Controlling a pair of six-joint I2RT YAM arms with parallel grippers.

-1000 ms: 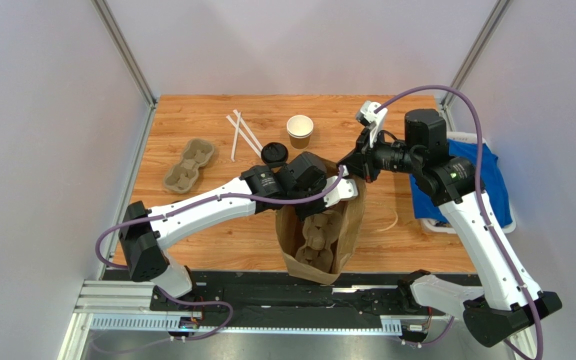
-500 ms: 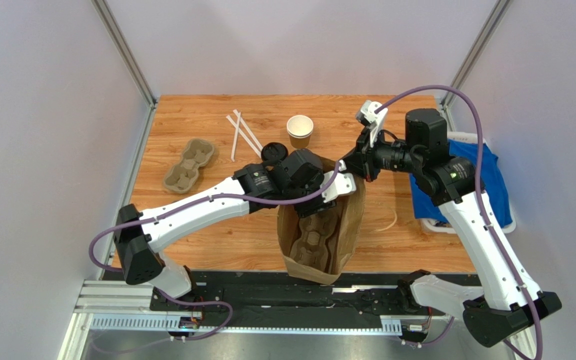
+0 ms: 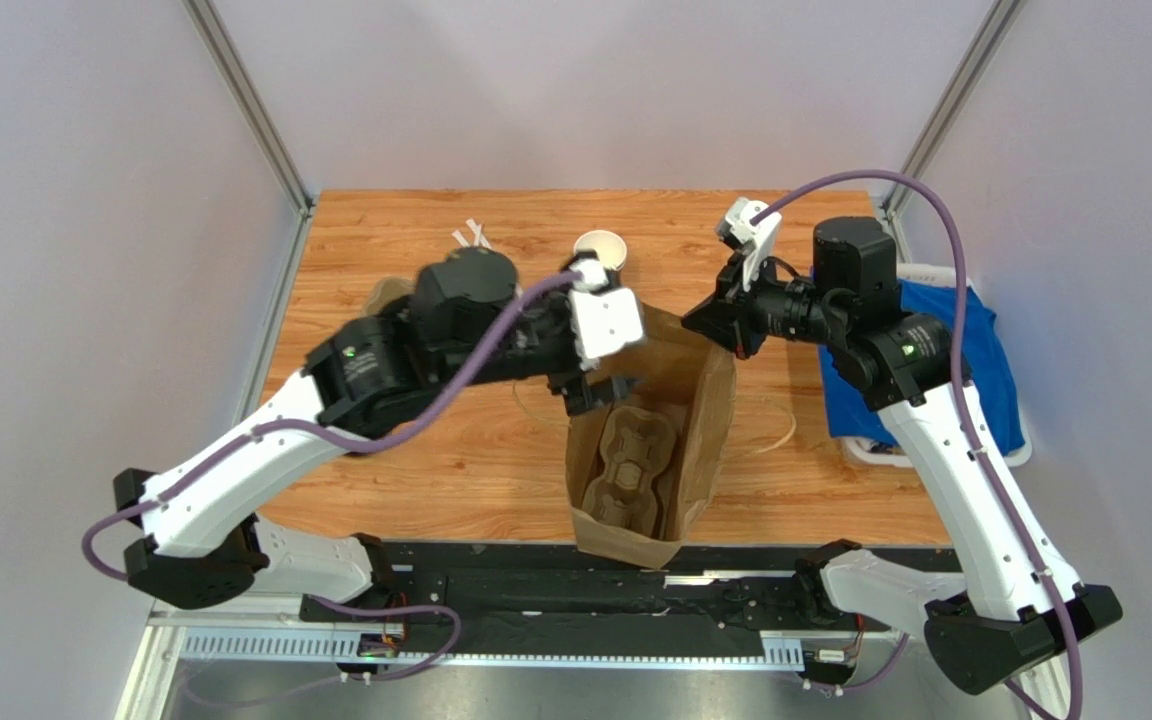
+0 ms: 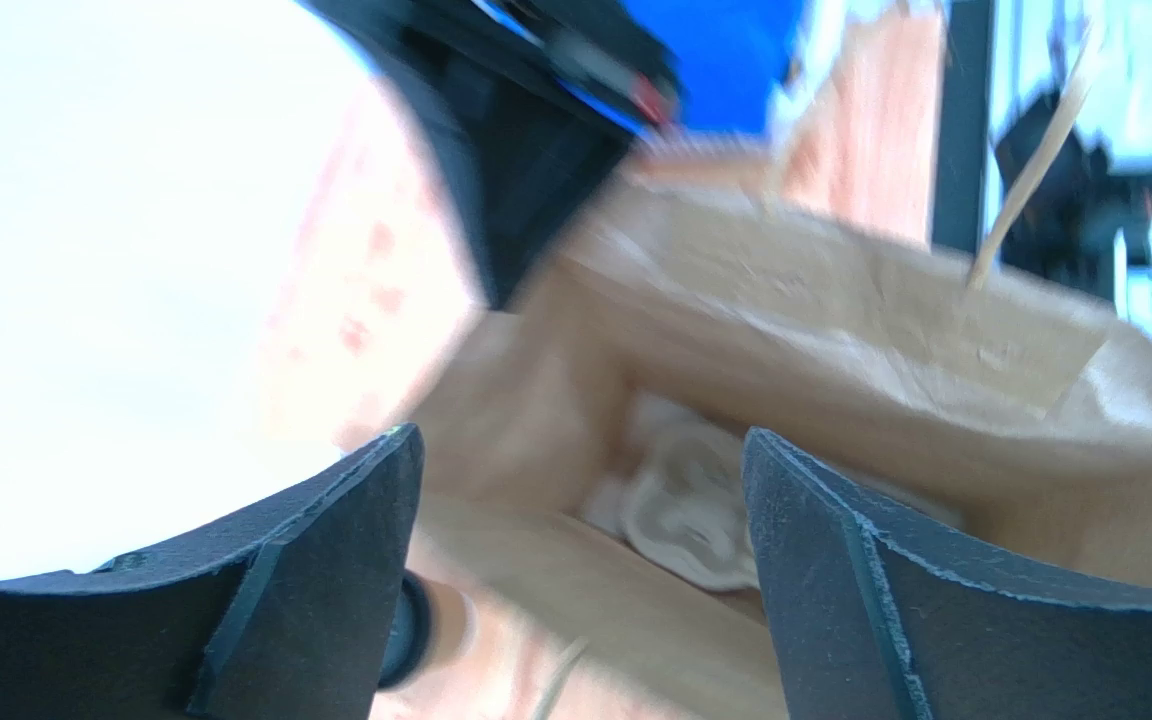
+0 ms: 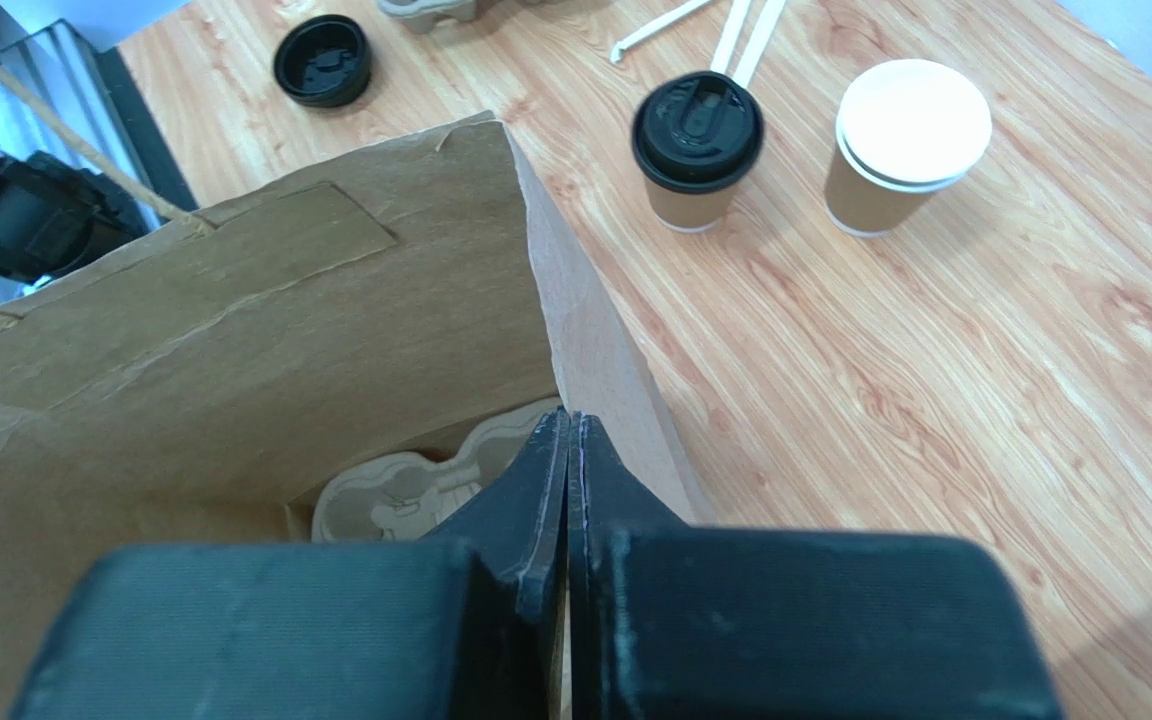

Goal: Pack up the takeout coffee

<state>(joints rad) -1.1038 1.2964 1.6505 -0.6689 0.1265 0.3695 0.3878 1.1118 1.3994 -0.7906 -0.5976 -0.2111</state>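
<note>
The takeout coffee, a brown cup with a black lid, stands on the table beyond the bag; my left arm hides it in the top view. The open brown paper bag holds a pulp cup carrier. My left gripper hangs open over the bag's left rim with nothing between its fingers. My right gripper is shut on the bag's far rim.
A lidless brown cup stands beside the coffee. A loose black lid, white straws and a second carrier lie to the left. A blue cloth in a white bin sits at the table's right edge.
My left gripper has opened and risen out of the bag, leaving the carrier inside. The left arm has swung up and back, now covering the coffee. The right arm holds still.
</note>
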